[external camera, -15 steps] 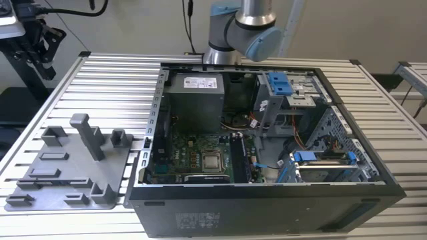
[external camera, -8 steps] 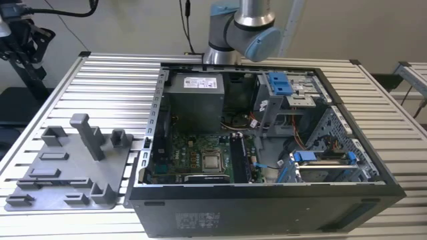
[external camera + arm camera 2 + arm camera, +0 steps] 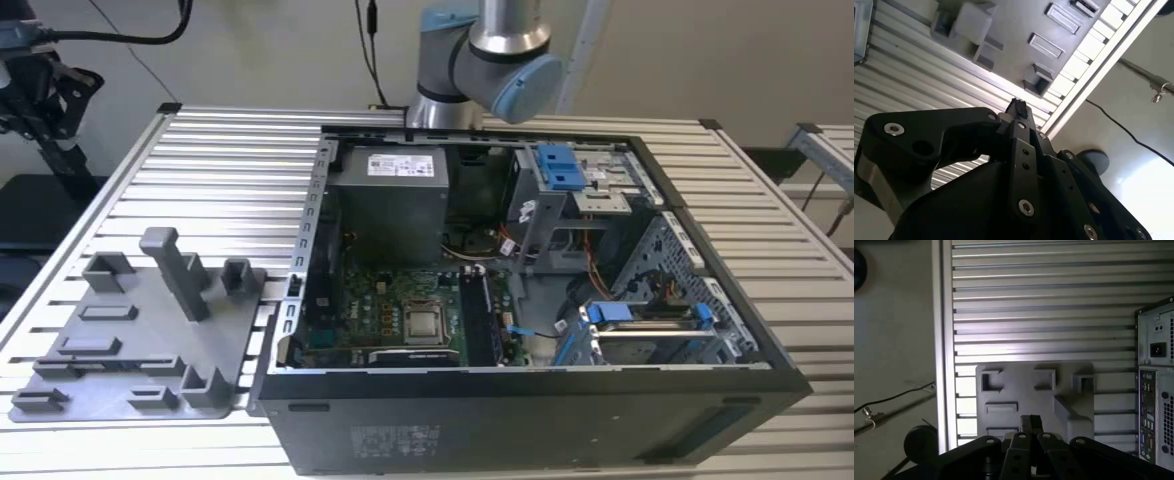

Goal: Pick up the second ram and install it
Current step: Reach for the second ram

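On the exterior view's left, a grey tray (image 3: 134, 345) with a tall post (image 3: 174, 270) lies on the slatted table (image 3: 227, 160). Right of it is the open computer case (image 3: 534, 410). Whether the second memory stick stands in the slots just right of the processor, I cannot tell. In the first wrist view the gripper (image 3: 1030, 421) hangs above the tray, fingers pressed together on nothing.

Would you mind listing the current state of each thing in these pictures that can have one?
computer case: lying on its side, panel off, inside exposed.
grey fixture: flat on the table, tall post upright.
tool: shut, nothing visible in it, above the table.
memory slots: too dark to tell whether filled.
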Controlling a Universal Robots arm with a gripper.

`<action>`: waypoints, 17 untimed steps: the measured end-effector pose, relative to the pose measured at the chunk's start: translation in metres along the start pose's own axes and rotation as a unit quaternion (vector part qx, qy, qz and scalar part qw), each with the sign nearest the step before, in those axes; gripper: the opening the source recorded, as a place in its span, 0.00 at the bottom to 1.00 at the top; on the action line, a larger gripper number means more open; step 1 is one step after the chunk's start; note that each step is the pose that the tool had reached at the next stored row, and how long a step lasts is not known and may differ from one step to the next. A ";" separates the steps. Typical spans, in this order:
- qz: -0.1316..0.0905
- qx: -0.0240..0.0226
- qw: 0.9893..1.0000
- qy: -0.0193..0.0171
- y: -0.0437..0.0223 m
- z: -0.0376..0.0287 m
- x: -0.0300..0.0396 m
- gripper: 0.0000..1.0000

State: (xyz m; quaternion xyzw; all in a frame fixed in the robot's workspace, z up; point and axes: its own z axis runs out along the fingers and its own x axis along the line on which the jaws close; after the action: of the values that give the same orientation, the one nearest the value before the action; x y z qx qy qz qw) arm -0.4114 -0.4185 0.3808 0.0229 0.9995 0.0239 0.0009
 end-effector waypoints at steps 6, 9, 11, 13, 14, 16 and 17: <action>0.000 0.000 1.000 0.000 -0.0191 0.0020 -0.0008 0.11; 0.000 0.000 1.000 0.000 -0.0288 0.0032 -0.0013 0.11; 0.000 0.000 1.000 0.000 -0.0361 0.0038 -0.0016 0.11; 0.000 0.000 1.000 0.000 -0.0438 0.0046 -0.0020 0.11; 0.000 0.000 1.000 0.000 -0.0474 0.0049 -0.0022 0.11; 0.000 0.000 1.000 0.000 -0.0543 0.0055 -0.0025 0.11; 0.000 0.000 1.000 0.000 -0.0570 0.0058 -0.0026 0.11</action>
State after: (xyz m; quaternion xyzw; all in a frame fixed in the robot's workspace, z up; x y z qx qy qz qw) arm -0.4115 -0.4753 0.3723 0.0229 0.9995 0.0239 0.0009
